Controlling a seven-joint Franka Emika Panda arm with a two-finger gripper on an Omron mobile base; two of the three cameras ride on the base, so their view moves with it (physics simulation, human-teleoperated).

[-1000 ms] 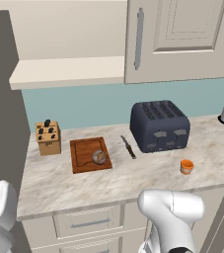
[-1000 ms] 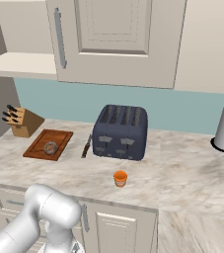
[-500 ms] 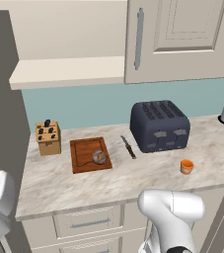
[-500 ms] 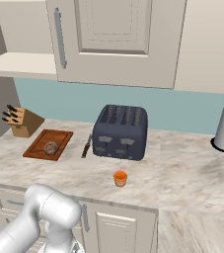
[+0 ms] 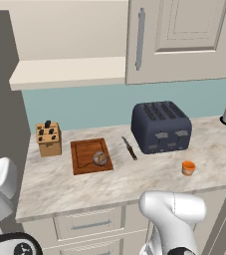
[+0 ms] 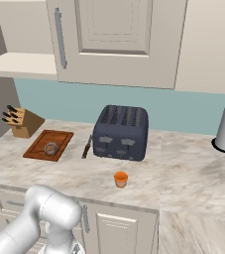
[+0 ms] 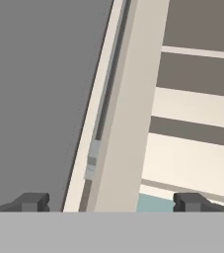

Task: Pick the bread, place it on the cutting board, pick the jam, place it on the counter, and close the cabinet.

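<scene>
Things on the table under the cabinet

On the table [image 5: 59, 189], from left to right, stand the knife block [image 5: 48, 139], the cutting board [image 5: 83, 159], a knife [image 5: 129, 148] and the toaster [image 5: 160, 126]. The bread [image 5: 100, 158] lies on the cutting board, at its right part. The jam [image 5: 188, 168] stands before the toaster, nearer to the front edge of the table. The cabinet [image 5: 184, 40] hangs above the toaster, and an open shelf [image 5: 64, 72] is left of it, above the knife block.
</scene>
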